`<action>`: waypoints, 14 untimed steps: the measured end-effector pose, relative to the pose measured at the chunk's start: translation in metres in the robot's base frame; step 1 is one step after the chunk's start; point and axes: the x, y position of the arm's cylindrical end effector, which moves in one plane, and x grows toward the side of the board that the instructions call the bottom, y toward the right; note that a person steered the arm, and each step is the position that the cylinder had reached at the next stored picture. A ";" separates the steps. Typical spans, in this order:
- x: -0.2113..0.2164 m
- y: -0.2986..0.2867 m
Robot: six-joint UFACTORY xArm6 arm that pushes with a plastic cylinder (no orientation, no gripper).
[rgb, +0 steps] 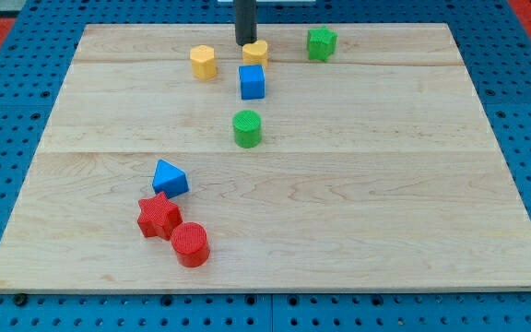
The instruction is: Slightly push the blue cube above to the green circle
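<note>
Near the view's top edge you see my tip [245, 43], a bare rod grasping nothing, touching the yellow heart [255, 53], with the blue cube [253, 82] just below it and the green circle [247, 128] farther down.

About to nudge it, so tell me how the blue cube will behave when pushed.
The blue cube sits on a flat face, so it should slide, not roll. An off-centre push would probably twist it. My tip is by the yellow heart just above, which may get shoved along toward the green cylinder.
</note>
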 end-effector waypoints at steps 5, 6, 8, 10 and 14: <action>0.045 0.048; 0.059 0.041; 0.080 0.039; 0.088 0.038; 0.087 0.030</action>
